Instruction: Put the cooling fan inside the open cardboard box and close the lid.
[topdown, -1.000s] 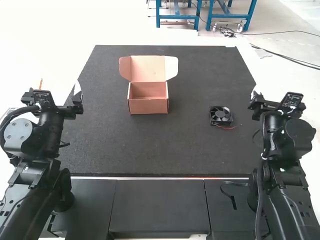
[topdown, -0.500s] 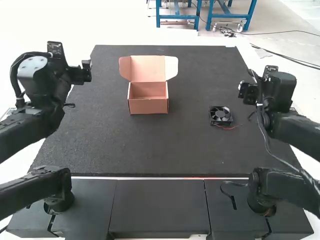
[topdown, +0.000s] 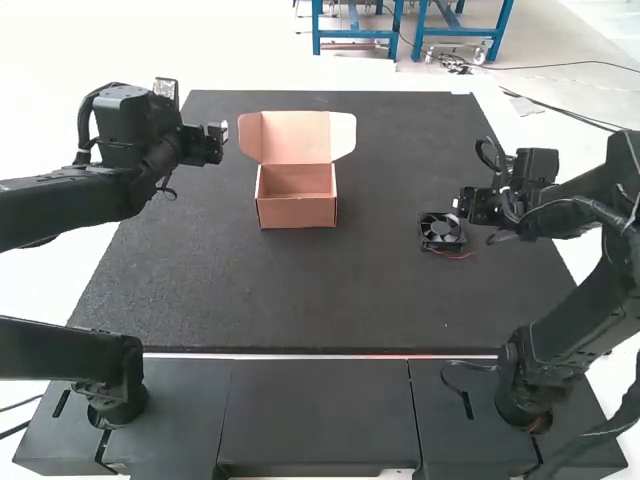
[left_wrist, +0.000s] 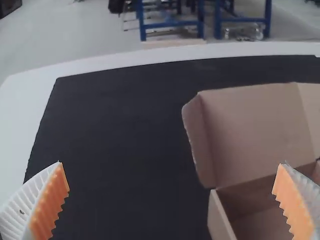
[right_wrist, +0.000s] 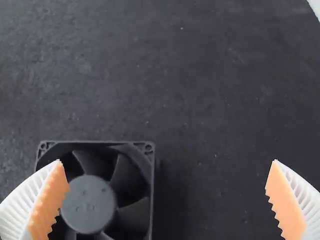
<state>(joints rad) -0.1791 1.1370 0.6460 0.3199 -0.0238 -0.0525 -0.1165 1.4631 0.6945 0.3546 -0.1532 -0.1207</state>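
Cooling fan lies flat, well right of the open cardboard box — ungrasped. Right gripper hovers slightly farther right of the box, left gripper just left of its lid; both jaws wide, empty. Approach step — next, centre on fan, descend, close.

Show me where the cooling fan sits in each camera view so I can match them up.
High view: cooling fan flat on the black mat, right of the cardboard box, just ahead of the right gripper.
Left wrist view: faces the cardboard box and its raised lid instead.
Right wrist view: cooling fan close below, partly behind one orange pad of the open jaws.
Shared landmark: the black mat.
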